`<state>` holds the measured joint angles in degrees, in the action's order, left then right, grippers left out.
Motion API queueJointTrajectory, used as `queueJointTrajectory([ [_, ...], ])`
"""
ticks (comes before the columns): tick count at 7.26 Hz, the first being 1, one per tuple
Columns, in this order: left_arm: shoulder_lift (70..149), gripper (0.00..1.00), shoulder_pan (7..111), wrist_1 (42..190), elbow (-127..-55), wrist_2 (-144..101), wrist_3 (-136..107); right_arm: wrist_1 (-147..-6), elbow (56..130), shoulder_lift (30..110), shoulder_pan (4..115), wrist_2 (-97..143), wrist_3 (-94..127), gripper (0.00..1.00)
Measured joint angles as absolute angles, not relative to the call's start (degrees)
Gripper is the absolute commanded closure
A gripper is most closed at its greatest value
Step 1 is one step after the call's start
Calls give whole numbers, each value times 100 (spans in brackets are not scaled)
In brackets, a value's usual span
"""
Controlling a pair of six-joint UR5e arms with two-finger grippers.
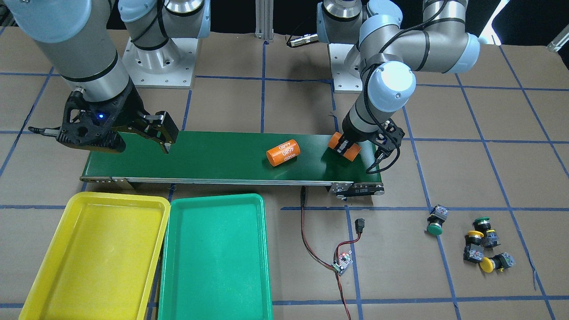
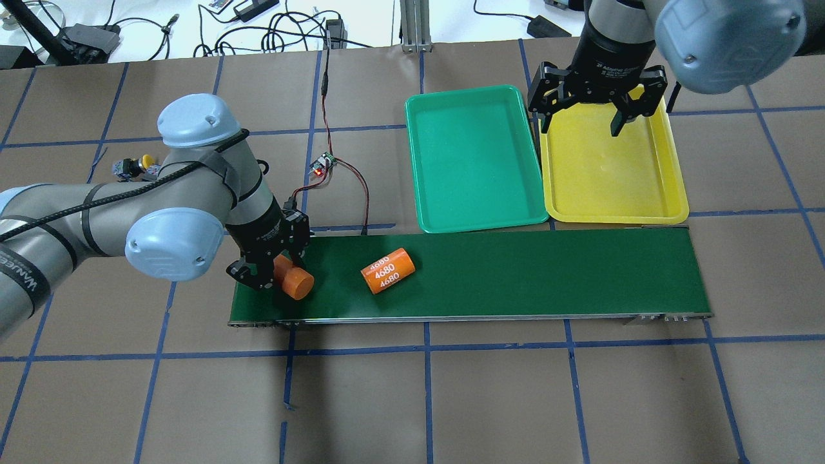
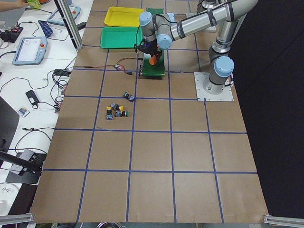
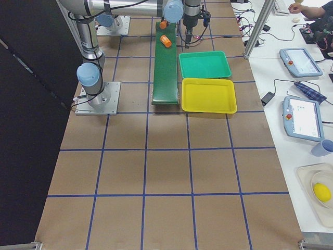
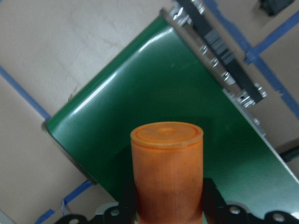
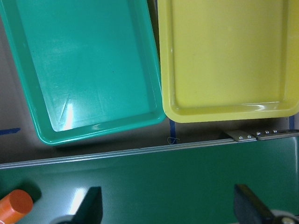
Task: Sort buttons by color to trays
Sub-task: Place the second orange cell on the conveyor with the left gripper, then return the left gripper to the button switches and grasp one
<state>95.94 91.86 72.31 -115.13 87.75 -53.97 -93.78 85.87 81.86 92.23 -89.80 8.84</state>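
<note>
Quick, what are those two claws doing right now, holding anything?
The left gripper: fingers closed on the orange cylinder.
The right gripper: open, holding nothing.

Overhead cam: left arm (image 2: 97,206) hides most buttons (image 2: 135,165); L wrist cam crops base of orange cylinder (image 5: 167,172).

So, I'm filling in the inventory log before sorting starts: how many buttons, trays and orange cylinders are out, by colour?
Yellow buttons: 2
Green buttons: 2
Yellow tray: 1
Green tray: 1
Orange cylinders: 2
Total: 8
</note>
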Motion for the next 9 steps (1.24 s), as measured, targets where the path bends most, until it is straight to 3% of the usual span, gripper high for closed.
queueJointTrajectory([
  [4,9603,0,8834,7186,-11388,8806,-4130,-9378,8587,8184,9220,-8982,879,0],
  [9,10508,0,6593,6602,-10631,8902,1131,-9380,8587,8175,9220,-8993,907,0],
])
